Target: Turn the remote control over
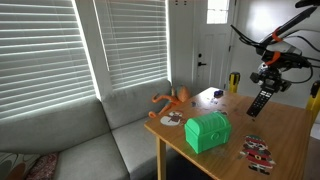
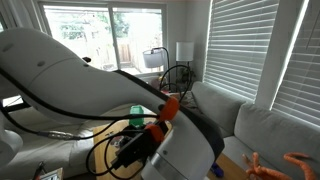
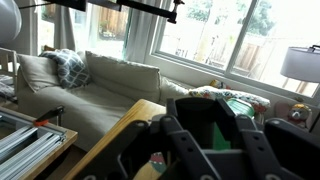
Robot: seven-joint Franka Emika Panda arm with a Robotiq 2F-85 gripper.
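The slim black remote control [image 1: 258,103] hangs tilted from my gripper [image 1: 263,88], lifted a little above the far right part of the wooden table [image 1: 285,135]. In the wrist view my gripper [image 3: 205,128] is shut on the remote control [image 3: 200,108], which shows as a dark block between the two fingers. The green chest-shaped box [image 3: 246,104] shows behind the fingers. In an exterior view the arm's own body [image 2: 120,80] fills much of the picture, and the gripper shows at the lower centre.
The green chest-shaped box [image 1: 207,131] stands near the table's front edge. Red-and-white patterned flat items [image 1: 257,150] lie to its right. An orange toy [image 1: 172,100] lies at the table's far left corner. A grey sofa [image 1: 60,135] stands beside the table, under blinds.
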